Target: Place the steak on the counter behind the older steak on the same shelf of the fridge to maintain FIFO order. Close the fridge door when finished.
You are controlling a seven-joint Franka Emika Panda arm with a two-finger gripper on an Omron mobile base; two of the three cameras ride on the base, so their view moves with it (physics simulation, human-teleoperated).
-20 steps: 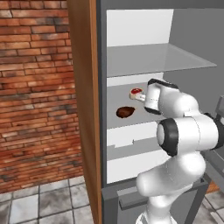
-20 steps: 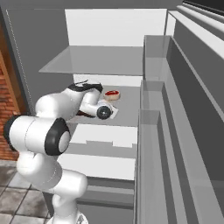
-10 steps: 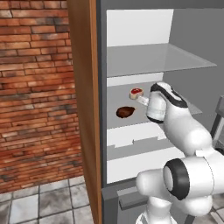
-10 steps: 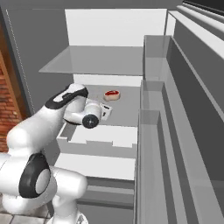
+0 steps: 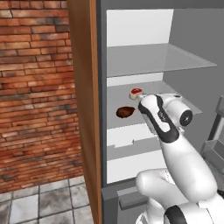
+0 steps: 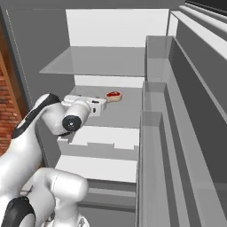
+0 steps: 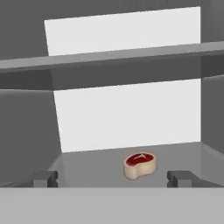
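The steak (image 7: 140, 165), a small red cut rimmed in cream fat, now lies free at the back of the pale grey shelf (image 5: 175, 99); we have drawn our gripper (image 7: 113, 178) back, fingers apart, leaving the door to close.

The arm (image 5: 175, 153) is glossy white, built of rounded, tube-like segments with bulging elbows. Dark charcoal bands mark its joints, one curving along the segment nearest the fridge (image 5: 144, 30). A round dark grey cap with a small pale dot closes one joint. The hand (image 7: 112, 178) has two small, blocky, dark grey fingertips (image 7: 43, 178), set wide apart.
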